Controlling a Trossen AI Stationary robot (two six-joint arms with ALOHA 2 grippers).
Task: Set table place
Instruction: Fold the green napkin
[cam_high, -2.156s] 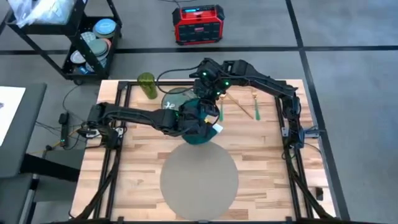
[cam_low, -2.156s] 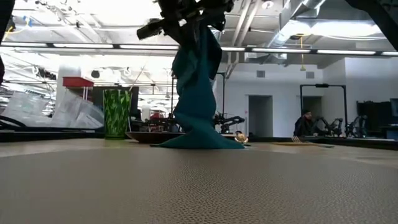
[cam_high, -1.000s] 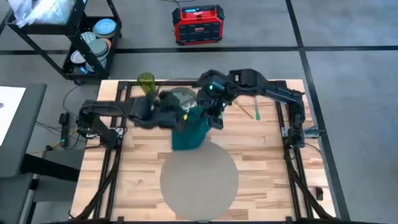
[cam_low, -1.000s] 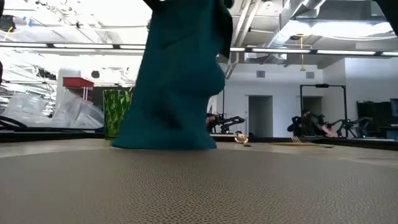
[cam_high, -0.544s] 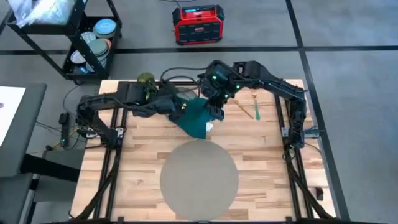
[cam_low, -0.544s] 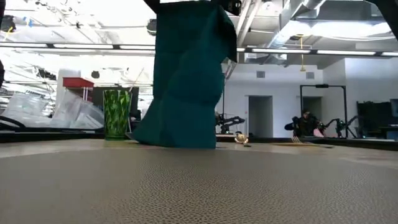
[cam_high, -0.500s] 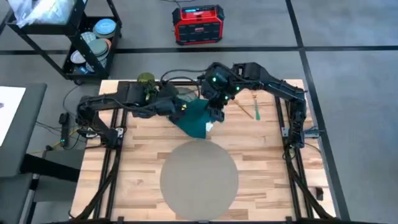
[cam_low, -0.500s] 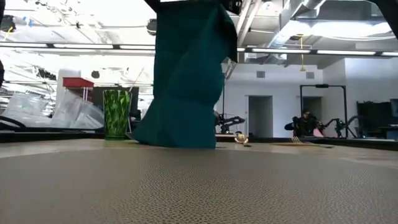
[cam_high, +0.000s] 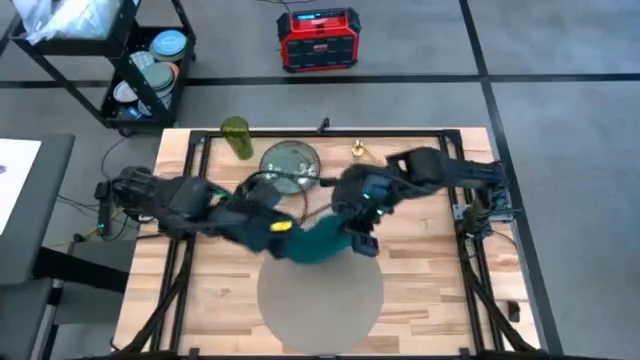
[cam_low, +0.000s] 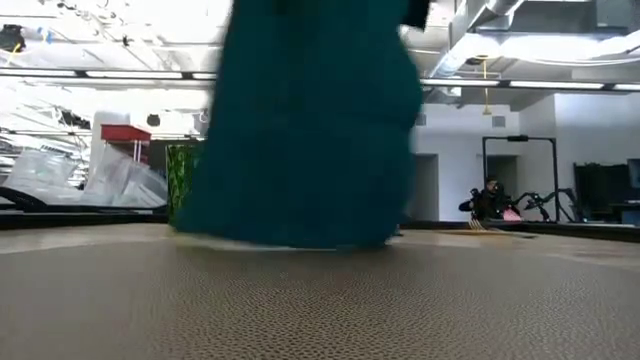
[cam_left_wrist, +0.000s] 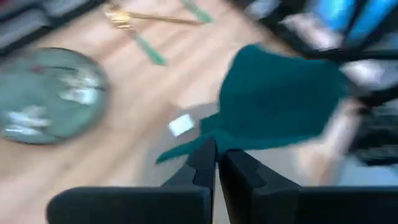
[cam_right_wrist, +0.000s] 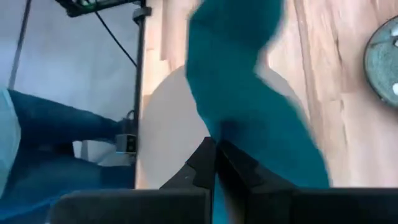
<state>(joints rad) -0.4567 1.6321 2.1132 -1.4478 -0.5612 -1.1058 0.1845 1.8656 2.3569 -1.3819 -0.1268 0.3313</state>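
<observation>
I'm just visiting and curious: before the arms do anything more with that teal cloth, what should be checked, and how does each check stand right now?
1. Left gripper shut on the teal cloth: ok.
2. Right gripper shut on the cloth: ok.
3. Cloth over the placemat: only its far edge, not ok.
4. Green plate clear of the cloth: ok.
5. Green cup upright: ok.
6. Cloth spread flat: not ok.

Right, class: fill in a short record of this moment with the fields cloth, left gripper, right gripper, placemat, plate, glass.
cloth: teal napkin held up between both grippers, over the placemat's far edge
left gripper: shut on the napkin
right gripper: shut on the napkin
placemat: round, grey-beige, on the table
plate: behind the napkin, on bare wood
glass: green, upright beside the plate
</observation>
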